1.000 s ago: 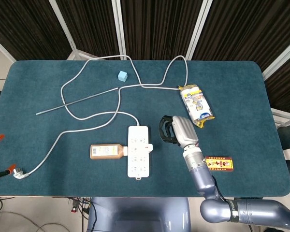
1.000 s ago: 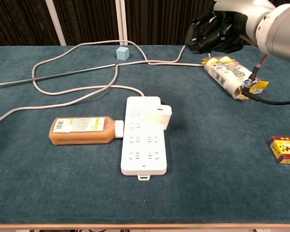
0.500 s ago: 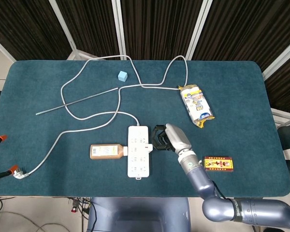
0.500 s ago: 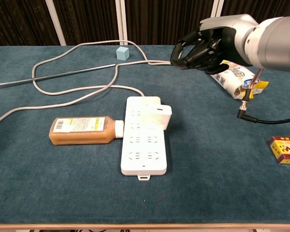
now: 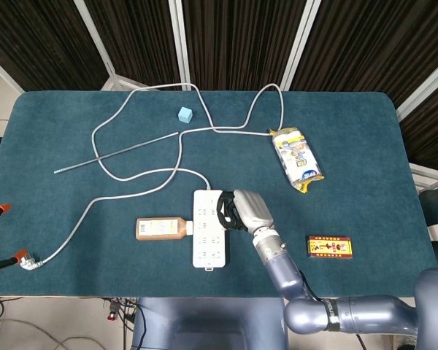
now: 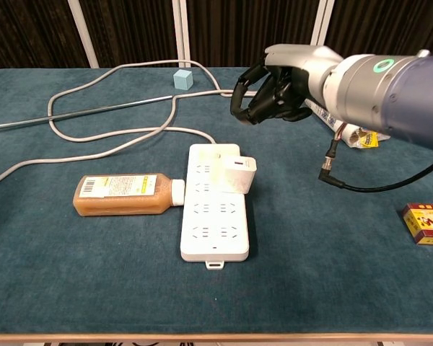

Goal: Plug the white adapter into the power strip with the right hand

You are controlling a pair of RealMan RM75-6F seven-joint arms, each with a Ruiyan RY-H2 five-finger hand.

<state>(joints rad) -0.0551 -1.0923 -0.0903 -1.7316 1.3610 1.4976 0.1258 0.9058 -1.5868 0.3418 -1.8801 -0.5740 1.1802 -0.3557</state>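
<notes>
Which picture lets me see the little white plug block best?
The chest view. There the small white square adapter shows whole, leaning on the long white power strip, below the right hand. In the head view, that hand hides it almost entirely.

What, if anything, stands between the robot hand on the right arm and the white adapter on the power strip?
Nothing visible does. In the chest view the right robot hand hovers above and behind the white adapter, which leans on the power strip. Only open air lies between them. The orange bottle lies on the strip's far side.
</notes>
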